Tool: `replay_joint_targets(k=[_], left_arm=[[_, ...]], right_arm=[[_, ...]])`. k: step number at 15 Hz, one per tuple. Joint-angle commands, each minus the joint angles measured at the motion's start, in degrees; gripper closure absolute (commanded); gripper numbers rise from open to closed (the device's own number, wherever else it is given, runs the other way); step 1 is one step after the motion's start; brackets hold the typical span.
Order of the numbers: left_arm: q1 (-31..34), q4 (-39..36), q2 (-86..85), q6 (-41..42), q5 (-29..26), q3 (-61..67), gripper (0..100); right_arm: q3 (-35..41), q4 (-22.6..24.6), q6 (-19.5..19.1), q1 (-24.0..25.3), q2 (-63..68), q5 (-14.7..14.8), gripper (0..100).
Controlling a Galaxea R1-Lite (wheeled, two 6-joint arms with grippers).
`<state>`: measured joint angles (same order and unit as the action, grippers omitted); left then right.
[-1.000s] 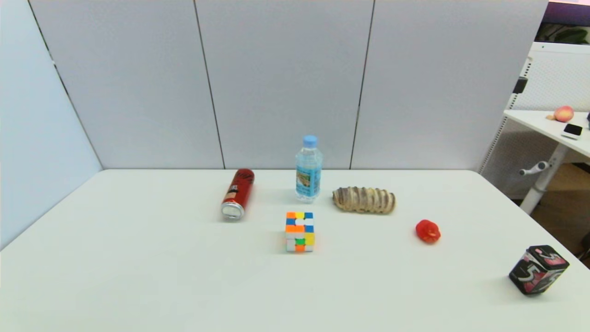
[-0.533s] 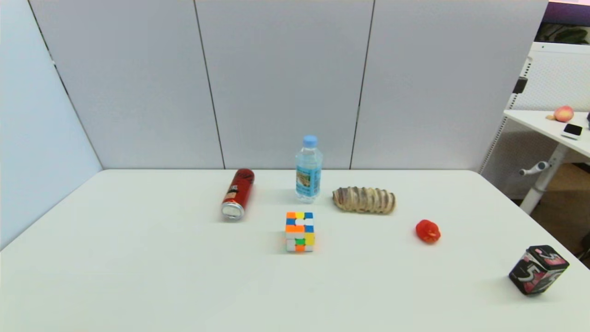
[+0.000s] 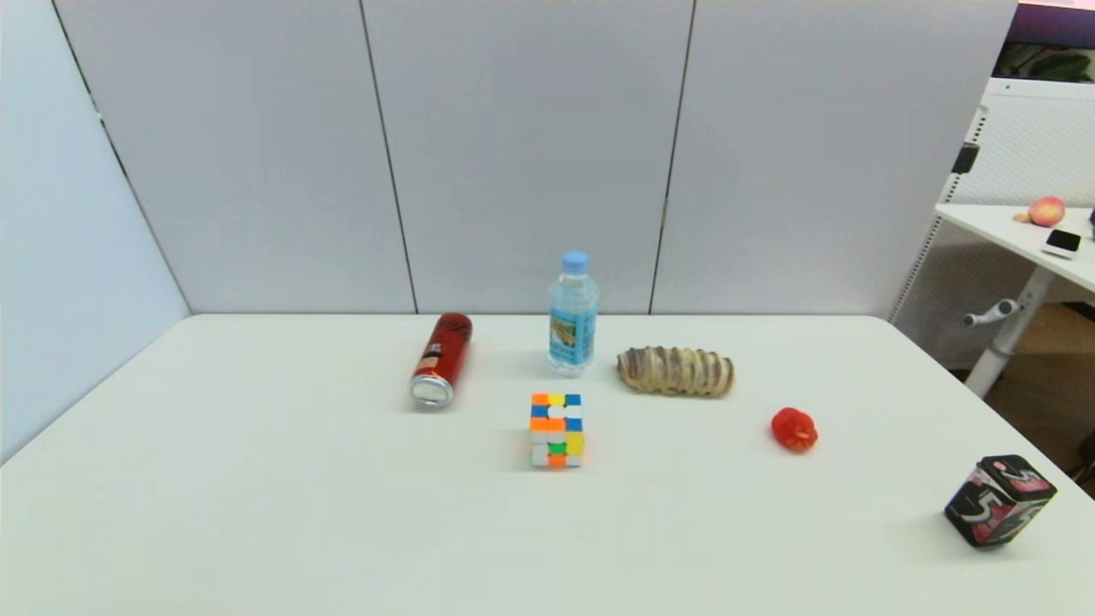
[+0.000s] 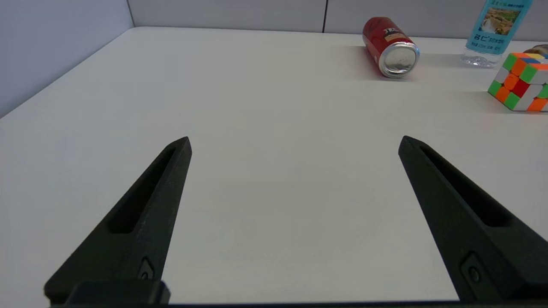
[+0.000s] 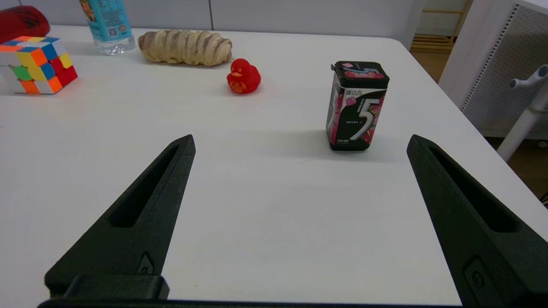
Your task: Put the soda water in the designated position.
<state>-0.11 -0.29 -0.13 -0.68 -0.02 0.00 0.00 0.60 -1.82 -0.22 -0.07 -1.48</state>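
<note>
The soda water (image 3: 572, 313) stands upright near the far edge of the white desk (image 3: 257, 479), its light blue cap on top and its blue label facing the robot. Taking this bottle as the landmark: the red can (image 3: 440, 359) lies on its side to the bottle's left, well apart from it, its silver end toward the robot. The Rubik's cube (image 3: 556, 429) sits just in front of the bottle, closer to the robot. The long ridged bread roll (image 3: 676, 371) lies to the bottle's right, near it but not touching. The small red rubber duck (image 3: 794, 429) is farther right and nearer the robot, and the black "5" gum tin (image 3: 998, 500) stands farthest from the bottle, by the desk's right edge.

The left end effector (image 4: 294, 143) hovers low over bare desk, its fingers spread wide apart and holding nothing. The right end effector (image 5: 299, 143) is likewise spread wide and empty, with the gum tin just beyond it
</note>
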Motion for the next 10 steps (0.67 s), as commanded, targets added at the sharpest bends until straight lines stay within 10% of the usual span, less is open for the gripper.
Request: replay_joint_targets(k=[1, 10], left_arm=[[-0.1, -0.1, 0.0, -0.1, 0.0, 0.0, 0], [-0.1, -0.1, 0.0, -0.1, 0.0, 0.0, 0]], right_arm=[[0.0, 0.0, 0.0, 0.0, 0.1, 0.0, 0], [0.0, 0.1, 1.6, 0.0, 0.1, 1.5, 0]])
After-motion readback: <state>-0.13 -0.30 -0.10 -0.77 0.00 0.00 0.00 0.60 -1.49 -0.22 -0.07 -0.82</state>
